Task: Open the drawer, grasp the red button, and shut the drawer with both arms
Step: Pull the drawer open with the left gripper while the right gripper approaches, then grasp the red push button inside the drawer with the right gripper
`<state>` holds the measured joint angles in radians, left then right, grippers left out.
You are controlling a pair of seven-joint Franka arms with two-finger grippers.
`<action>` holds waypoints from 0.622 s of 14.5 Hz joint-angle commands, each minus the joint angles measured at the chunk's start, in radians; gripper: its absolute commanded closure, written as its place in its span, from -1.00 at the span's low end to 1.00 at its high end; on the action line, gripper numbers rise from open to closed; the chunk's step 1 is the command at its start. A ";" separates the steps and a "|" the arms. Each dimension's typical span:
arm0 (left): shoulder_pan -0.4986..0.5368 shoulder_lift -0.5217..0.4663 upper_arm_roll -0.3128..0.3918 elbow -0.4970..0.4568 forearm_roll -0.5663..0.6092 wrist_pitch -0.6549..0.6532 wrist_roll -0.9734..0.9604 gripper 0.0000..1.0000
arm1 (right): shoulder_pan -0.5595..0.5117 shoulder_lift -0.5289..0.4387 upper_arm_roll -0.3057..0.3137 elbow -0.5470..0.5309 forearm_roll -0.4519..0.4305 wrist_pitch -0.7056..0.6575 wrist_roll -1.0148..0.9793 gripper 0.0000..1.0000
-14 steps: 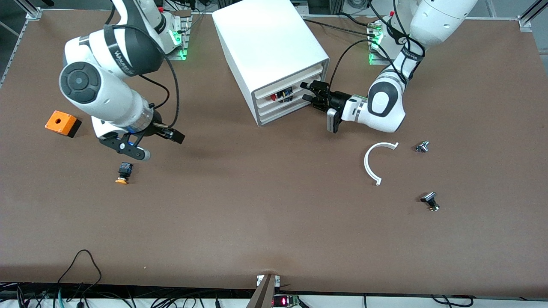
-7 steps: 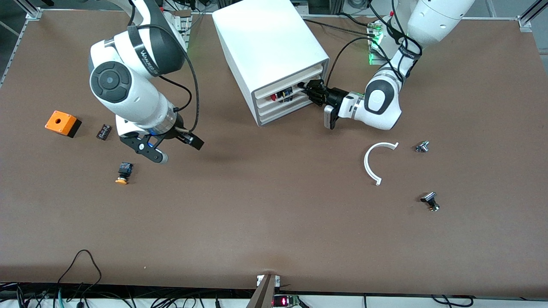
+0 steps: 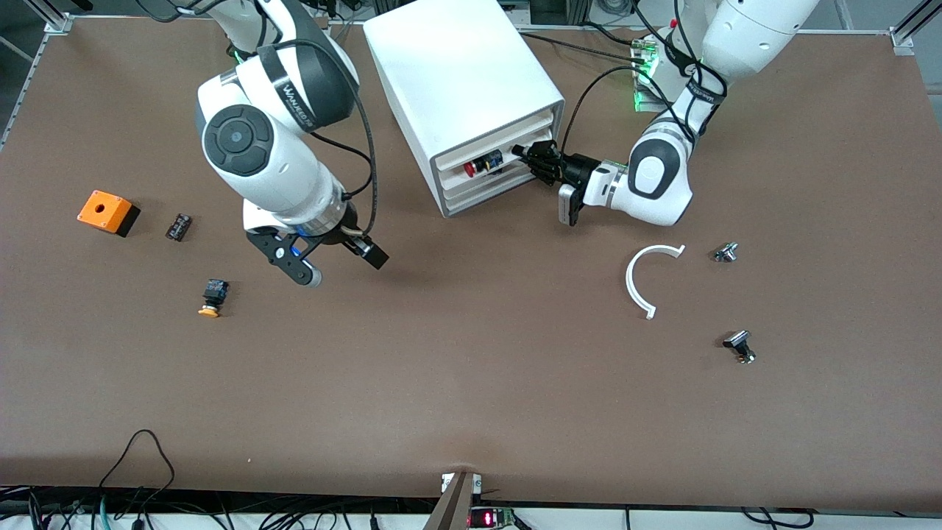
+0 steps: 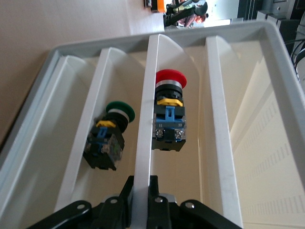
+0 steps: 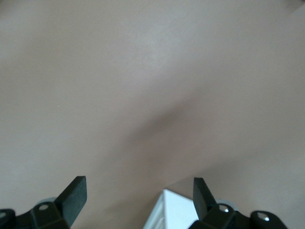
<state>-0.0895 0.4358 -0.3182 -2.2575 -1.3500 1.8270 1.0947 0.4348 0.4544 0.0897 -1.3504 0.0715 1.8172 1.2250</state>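
Observation:
The white cabinet (image 3: 464, 81) stands at the table's back. Its drawer (image 3: 494, 163) shows a pale front slat, which runs edge-on through the left wrist view (image 4: 145, 124). The button (image 3: 471, 168) with the red cap lies in the drawer behind that slat and shows in the left wrist view too (image 4: 170, 109). My left gripper (image 3: 531, 156) is at the drawer front on the left arm's side. It is shut on the slat (image 4: 141, 198). My right gripper (image 3: 335, 259) hangs open and empty over bare table (image 5: 138, 191), between the cabinet and the orange-capped button (image 3: 212, 297).
A green-capped button (image 4: 108, 138) lies between the neighbouring slats. An orange box (image 3: 107, 211) and a small black part (image 3: 177, 226) sit toward the right arm's end. A white curved piece (image 3: 637, 298) and two small metal parts (image 3: 726, 252) (image 3: 739, 346) lie toward the left arm's end.
My right arm has swung across the table toward the cabinet. My left gripper has moved in from just off the drawer front and shut on the slat.

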 commanded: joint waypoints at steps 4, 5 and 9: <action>0.118 0.144 0.002 0.234 0.153 0.002 -0.082 1.00 | 0.067 0.111 -0.005 0.181 0.013 -0.010 0.194 -0.98; 0.135 0.168 0.002 0.275 0.178 0.002 -0.084 1.00 | 0.076 0.128 -0.005 0.203 0.013 -0.009 0.220 -0.98; 0.161 0.211 0.011 0.375 0.218 -0.015 -0.113 1.00 | 0.128 0.180 -0.005 0.273 0.014 0.028 0.352 -0.98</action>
<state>0.0664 0.5981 -0.3067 -1.9722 -1.1617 1.8147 1.0356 0.5313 0.5820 0.0901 -1.1583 0.0745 1.8350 1.4969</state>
